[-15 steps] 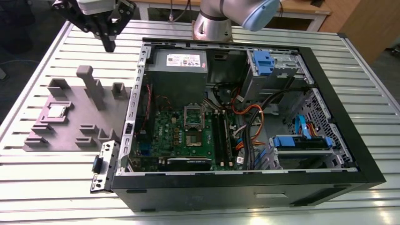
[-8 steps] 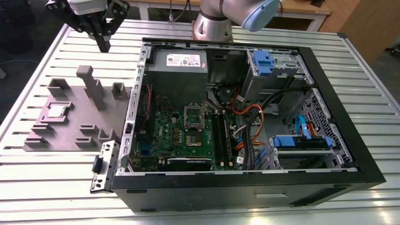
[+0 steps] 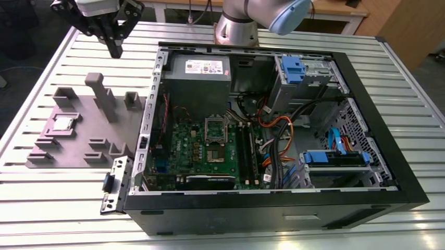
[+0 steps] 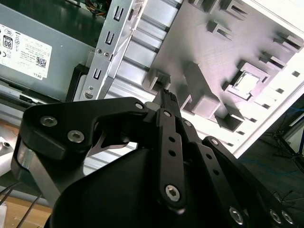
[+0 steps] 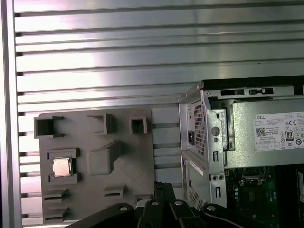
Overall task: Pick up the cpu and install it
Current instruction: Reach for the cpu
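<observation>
Slatted table (image 3: 56, 208), cpu (image 3: 63, 123) in grey tray (image 3: 83, 130), closed empty gripper (image 3: 114, 51) above tray's edge

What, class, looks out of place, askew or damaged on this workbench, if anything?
Nothing stands out. The small silver-grey square cpu lies flat and straight in its recess on the grey plastic fixture tray, beside the open black computer case.

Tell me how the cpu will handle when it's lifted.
The cpu looks thin and flat, so probably stiff and light. Its metal top looks smooth, likely slippery. It sits low in a tray recess, so its edges may be hard to grip.
</observation>
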Controlling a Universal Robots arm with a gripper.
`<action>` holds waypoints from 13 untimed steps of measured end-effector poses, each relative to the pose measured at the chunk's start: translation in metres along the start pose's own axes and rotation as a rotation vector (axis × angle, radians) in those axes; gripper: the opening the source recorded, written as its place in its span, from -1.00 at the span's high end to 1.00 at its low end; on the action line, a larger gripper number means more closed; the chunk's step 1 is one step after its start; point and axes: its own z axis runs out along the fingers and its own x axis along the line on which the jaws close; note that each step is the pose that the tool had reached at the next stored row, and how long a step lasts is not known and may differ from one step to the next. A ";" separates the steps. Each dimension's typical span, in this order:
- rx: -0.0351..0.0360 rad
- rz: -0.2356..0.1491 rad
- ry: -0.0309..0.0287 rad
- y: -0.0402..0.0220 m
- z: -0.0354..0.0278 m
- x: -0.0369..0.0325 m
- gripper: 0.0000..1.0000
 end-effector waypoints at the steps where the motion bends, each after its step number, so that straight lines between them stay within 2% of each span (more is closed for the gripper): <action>1: 0.0000 0.000 0.0000 0.0000 0.0000 0.0003 0.79; 4: 0.0001 0.000 0.0001 -0.0002 -0.0001 0.0022 0.79; 7: 0.0000 0.000 0.0000 -0.0006 0.0001 0.0071 0.79; 13: 0.0001 0.000 0.0004 -0.0019 0.0009 0.0249 0.79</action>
